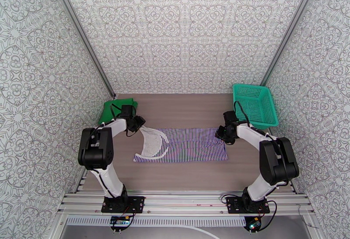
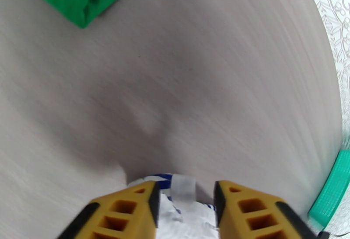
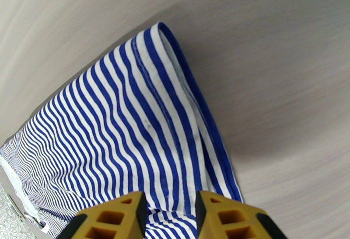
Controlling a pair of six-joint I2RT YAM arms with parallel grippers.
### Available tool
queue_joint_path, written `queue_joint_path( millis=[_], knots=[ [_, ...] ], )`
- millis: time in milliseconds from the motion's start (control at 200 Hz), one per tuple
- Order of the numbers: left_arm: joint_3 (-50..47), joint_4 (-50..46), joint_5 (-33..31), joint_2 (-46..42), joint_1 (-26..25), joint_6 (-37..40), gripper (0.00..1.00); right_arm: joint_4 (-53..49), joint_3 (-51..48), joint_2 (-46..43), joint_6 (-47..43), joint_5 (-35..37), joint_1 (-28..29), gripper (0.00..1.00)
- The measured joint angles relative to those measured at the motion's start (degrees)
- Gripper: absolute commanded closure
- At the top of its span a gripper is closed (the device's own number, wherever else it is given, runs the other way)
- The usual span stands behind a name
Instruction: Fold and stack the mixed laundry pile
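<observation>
Before folding striped sleeveless top (image 1: pixel 192 144) end to end, confirm both pinches: right tool (image 3: pixel 170 200) narrow, clamping hem (image 3: pixel 210 148); left tool (image 2: pixel 186 189) straddling white trim (image 2: pixel 183 194), grip unclear.

The right gripper (image 3: pixel 171 202) pinches an edge of the blue-and-white striped top (image 3: pixel 131 117) between its yellow fingers (image 3: pixel 111 218). The cloth's folded corner rises off the pale wood-grain table (image 3: pixel 271 60).

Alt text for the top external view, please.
A striped top lies spread on the table, the left gripper at its white-trimmed end, the right gripper at its hem. A green T-shirt sits far left, a teal basket far right.
</observation>
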Motion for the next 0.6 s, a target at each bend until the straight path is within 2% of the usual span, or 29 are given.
queue_joint_path(
  millis=[95, 185, 395, 600],
  knots=[
    [0.0, 0.0, 0.0, 0.0, 0.0, 0.0, 0.91, 0.2, 0.0, 0.0, 0.0, 0.0, 0.0, 0.64],
    [-0.2, 0.0, 0.0, 0.0, 0.0, 0.3, 1.00, 0.2, 0.0, 0.0, -0.1, 0.0, 0.0, 0.64],
    [-3.0, 0.3, -0.3, -2.2, 0.0, 0.2, 1.00, 0.4, 0.0, 0.0, -0.1, 0.0, 0.0, 0.64],
    [-9.3, 3.5, -0.4, -9.6, 0.1, 0.2, 1.00, 0.5, 0.0, 0.0, -0.1, 0.0, 0.0, 0.64]
  ],
)
